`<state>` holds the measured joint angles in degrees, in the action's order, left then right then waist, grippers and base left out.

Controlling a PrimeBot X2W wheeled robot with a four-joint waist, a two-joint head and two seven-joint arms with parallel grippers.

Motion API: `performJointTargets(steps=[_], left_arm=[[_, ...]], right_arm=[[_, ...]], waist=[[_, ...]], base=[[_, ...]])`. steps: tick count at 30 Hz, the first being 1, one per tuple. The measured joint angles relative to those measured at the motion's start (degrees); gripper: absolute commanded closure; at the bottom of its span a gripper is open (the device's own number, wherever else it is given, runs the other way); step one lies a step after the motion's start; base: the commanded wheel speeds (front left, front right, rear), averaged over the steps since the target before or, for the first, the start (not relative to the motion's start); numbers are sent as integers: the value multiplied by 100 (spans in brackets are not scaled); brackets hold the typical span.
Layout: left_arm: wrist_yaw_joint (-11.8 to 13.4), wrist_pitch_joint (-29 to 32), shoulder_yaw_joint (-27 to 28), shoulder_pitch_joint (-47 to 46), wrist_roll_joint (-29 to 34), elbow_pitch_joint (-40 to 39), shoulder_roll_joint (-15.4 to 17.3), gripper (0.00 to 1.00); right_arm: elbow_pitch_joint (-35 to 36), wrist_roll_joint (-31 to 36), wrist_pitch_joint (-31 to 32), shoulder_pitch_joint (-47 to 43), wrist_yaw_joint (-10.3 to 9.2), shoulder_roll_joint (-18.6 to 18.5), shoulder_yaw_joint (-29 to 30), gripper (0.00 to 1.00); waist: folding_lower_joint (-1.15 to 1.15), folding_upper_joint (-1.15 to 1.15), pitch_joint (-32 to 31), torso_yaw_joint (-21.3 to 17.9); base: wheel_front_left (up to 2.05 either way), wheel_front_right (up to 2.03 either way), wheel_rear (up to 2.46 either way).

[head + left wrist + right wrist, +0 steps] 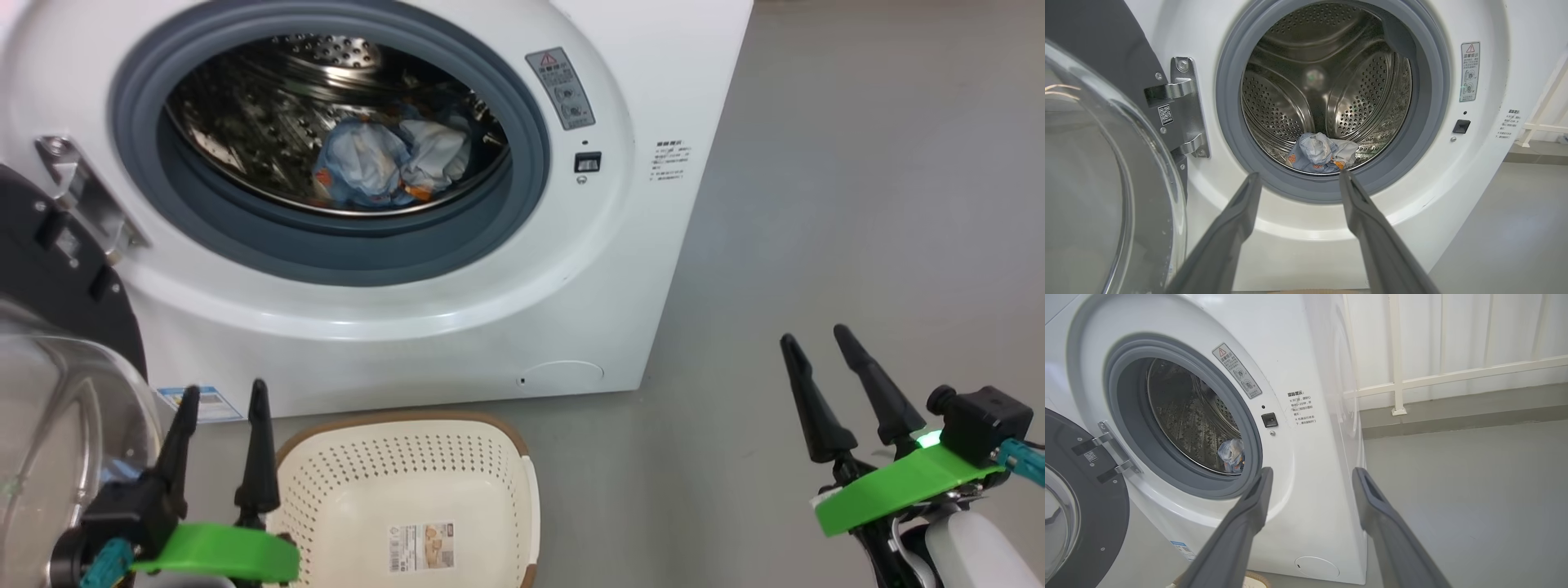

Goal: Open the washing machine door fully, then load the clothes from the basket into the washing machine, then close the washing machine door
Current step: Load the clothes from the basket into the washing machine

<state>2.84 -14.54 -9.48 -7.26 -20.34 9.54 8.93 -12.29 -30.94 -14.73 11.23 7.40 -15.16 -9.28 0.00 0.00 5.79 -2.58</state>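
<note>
The left gripper (224, 390) is at the lower left of the head view. Its two fingers are apart and hold nothing. The right gripper (815, 335), at the lower right, is apart and empty too. The basket (392, 420) sits at the bottom middle with just a sticker (420, 545) on its floor. The clothes (384, 163) lie in a heap inside the washing machine (490, 327), at the upper middle. The washing machine door (65, 278) hangs open at the left edge. Its glass bowl (57, 425) is just beside the left gripper. I think only shutting the door is left to do. A careless swing could bang the door into that arm.

In the left wrist view the left gripper (1299, 174) points at the round hole. The clothes (1323, 153) sit low in the drum (1298, 81), near the grey rubber ring (1233, 134). If some cloth slips over the ring, the door could pinch it and not shut.

In the right wrist view the right gripper (1312, 470) is spread wide and points at the machine's front. The door (1098, 506) is far off at the lower left. The small black catch (1269, 419) is at the middle. A soft push may not make the door click there.
</note>
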Motion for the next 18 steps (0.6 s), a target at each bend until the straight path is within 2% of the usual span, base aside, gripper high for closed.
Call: performJointTargets(steps=[13,18], left_arm=[[43,0,149,385,-64,-293,-31,0],[-70,0,147,385,-96,-302,-30,0]], right_arm=[[5,-49,0,-88,0,-142,-111,0],[2,-45,0,-88,0,-142,-113,0]], waist=[[0,0,-172,109],[0,0,-156,107]], base=[[0,0,0],[0,0,0]])
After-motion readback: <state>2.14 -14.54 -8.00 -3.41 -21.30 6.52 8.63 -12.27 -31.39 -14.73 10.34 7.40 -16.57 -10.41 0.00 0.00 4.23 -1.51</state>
